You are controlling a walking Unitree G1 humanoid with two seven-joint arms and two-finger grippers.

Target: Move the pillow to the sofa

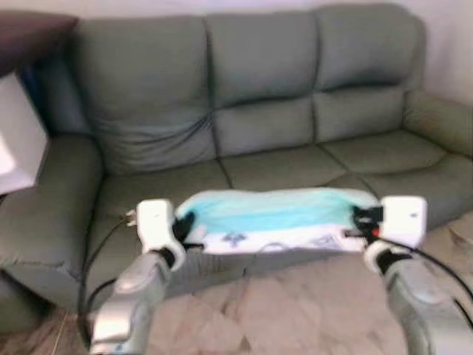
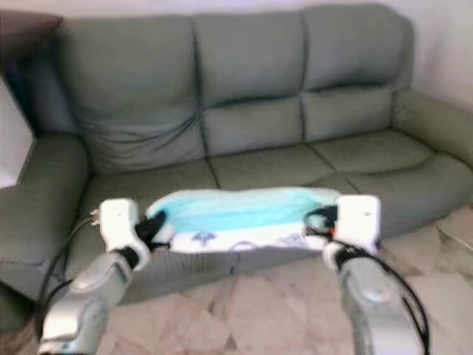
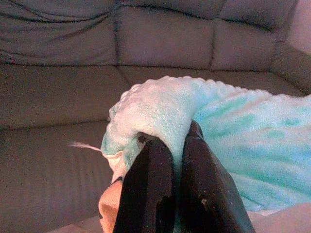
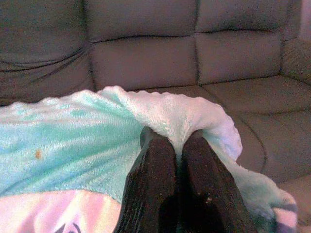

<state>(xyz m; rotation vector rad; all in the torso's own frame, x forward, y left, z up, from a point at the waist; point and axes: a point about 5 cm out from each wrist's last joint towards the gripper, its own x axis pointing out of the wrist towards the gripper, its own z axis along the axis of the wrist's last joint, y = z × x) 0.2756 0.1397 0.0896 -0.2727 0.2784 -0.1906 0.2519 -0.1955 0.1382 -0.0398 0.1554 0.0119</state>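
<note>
Soft even daylight, eye views blurred throughout, wrist views dimmer, sharper, purplish cast

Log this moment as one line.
left hand: shut on pillow | right hand: shut on pillow | pillow: held before sofa

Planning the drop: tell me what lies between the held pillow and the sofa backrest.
Bare seat cushion separates the pillow from the backrest, seen in both eye views.

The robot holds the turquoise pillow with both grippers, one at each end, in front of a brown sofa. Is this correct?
Not fully: the sofa is grey-green, not brown, as the left eye view shows. The rest is right: the left gripper and the right gripper each pinch one end of the turquoise pillow before it.
</note>
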